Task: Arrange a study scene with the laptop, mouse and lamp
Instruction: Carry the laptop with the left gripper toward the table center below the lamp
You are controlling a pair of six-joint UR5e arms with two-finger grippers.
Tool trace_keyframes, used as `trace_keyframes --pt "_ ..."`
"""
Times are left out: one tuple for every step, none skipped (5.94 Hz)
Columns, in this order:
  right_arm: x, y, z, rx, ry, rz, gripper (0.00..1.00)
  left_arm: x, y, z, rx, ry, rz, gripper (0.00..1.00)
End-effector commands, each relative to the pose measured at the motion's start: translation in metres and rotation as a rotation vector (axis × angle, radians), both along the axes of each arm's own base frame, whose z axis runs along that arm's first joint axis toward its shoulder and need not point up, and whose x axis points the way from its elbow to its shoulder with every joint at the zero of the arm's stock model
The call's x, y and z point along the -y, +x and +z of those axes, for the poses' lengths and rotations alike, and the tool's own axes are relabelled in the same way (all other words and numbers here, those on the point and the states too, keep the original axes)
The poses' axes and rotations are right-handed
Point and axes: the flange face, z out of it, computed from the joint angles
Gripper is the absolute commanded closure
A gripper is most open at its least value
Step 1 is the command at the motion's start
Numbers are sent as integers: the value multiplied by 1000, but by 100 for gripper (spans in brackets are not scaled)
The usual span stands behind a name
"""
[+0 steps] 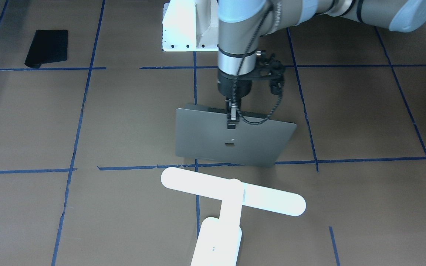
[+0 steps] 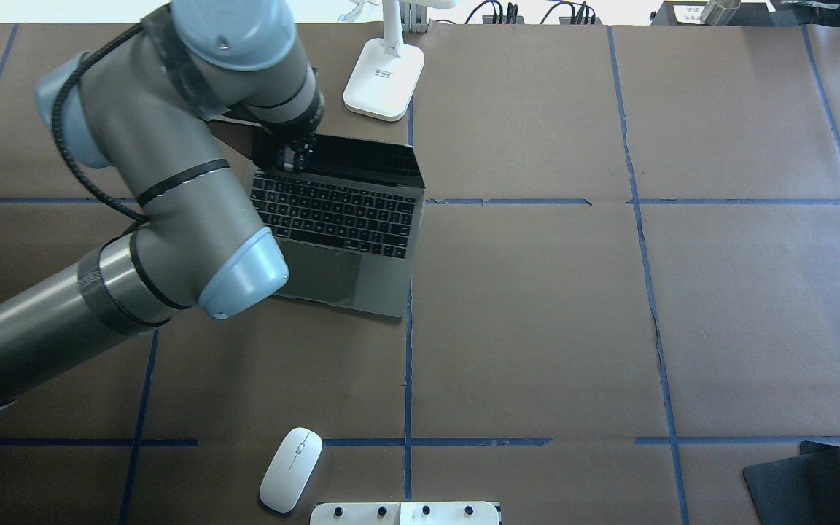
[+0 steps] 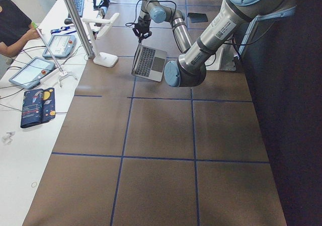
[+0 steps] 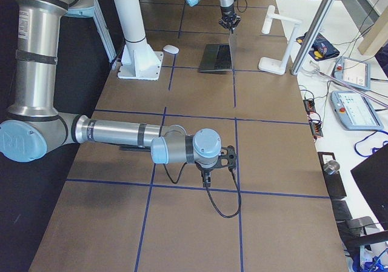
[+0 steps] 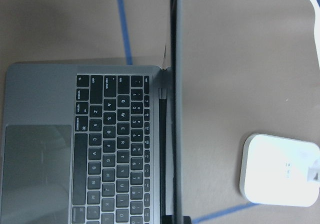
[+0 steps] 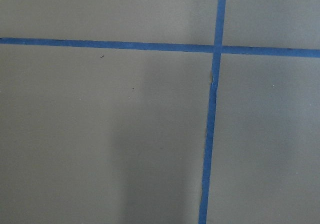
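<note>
Nearest the front-facing camera stood the lamp [image 1: 235, 194], its bar head just in front of the laptop [image 1: 205, 136]. The laptop's lid was raised about upright, with its logo side toward that camera. The left gripper [image 1: 232, 120] pointed down at a slight tilt onto the lid's top edge near its middle. Its fingers were closed narrowly on the thin panel, one finger lying on the outer face above the logo. In the left wrist view the lid ran edge-on down the middle, the keyboard on one side and the lamp's base on the other. The laptop's lower half hung a little above the table [image 1: 346, 111], directly below that gripper. The mouse [image 2: 290, 469] lay well apart from it, beside the robot pedestal [image 2: 405, 512]. The right gripper [image 4: 208, 174] hung low over the table, far from all three things. It showed only in a side view, so I could not tell how far its fingers were parted.
</note>
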Motion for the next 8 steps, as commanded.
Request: trace_keyframes --pt "0 0 1 1 -4 -1 0 15 39 -34 23 -39 -42 100" --pt "-1 0 5 1 -10 -1 0 22 47 -34 39 -47 -45 100" --pt "-2 0 10 -1 -19 -1 0 30 57 -21 65 -64 -44 100" --pt "-2 -1 9 20 -22 -4 0 32 59 -23 71 -61 -51 100" --pt "-2 -2 10 29 -25 -4 0 35 62 -24 79 -61 -55 100" --pt "-2 -1 9 29 -22 -3 0 36 61 -25 78 -54 -51 83" --pt "-2 -1 10 29 -25 -3 0 37 61 -24 79 -50 -48 66" --pt "-2 -1 10 29 -25 -3 0 38 58 -25 87 -29 -30 37"
